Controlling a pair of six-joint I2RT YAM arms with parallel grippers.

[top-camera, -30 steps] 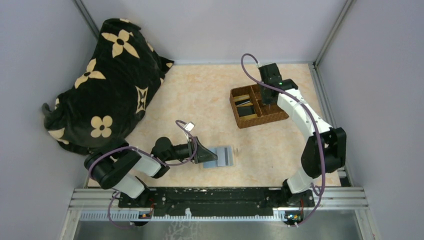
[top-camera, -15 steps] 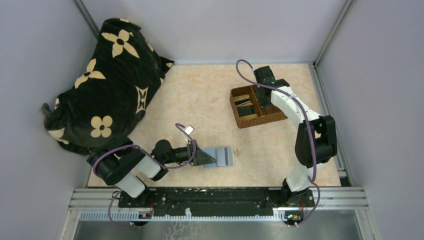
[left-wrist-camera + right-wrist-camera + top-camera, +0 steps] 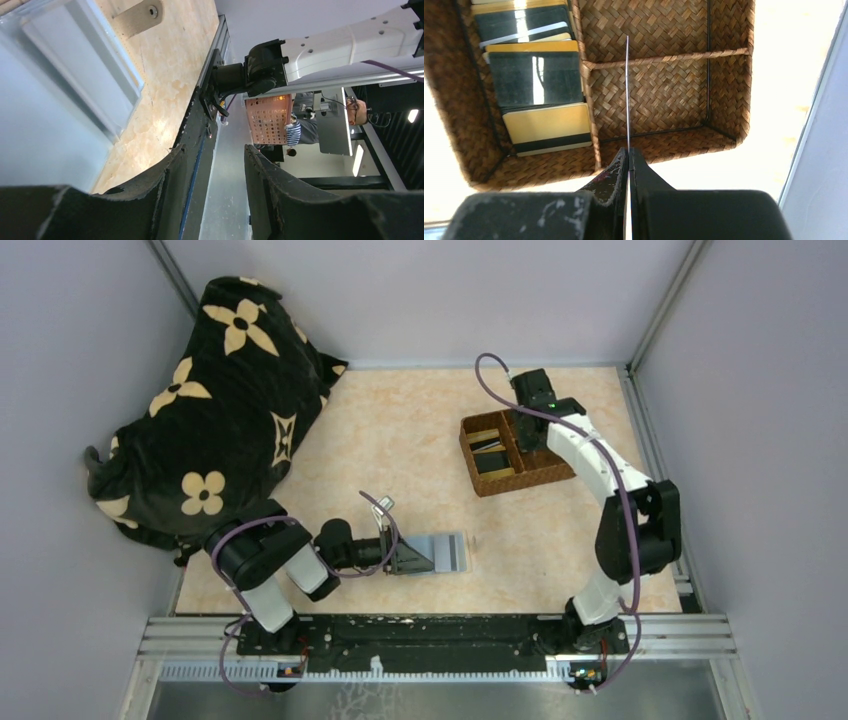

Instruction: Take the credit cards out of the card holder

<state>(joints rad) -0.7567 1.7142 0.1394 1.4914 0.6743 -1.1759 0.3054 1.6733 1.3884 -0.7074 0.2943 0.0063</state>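
While right claw (image 3: 628, 153) clamps credit card (image 3: 627, 75) over tray (image 3: 664, 95), left claw (image 3: 215, 150) apart; card holder (image 3: 50, 100) open

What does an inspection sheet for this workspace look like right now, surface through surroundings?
Surface: peach marbled table, nothing spilled seen.
Job's things: card holder lying open near the front; credit cards stacked in one compartment of the woven tray.
Clutter: black flowered blanket, far left.
Grippers: left gripper open at the holder; right gripper shut on held card, edge-on over the tray.
Cables: purple cables looped along both arms.
Surroundings: grey walls on three sides.
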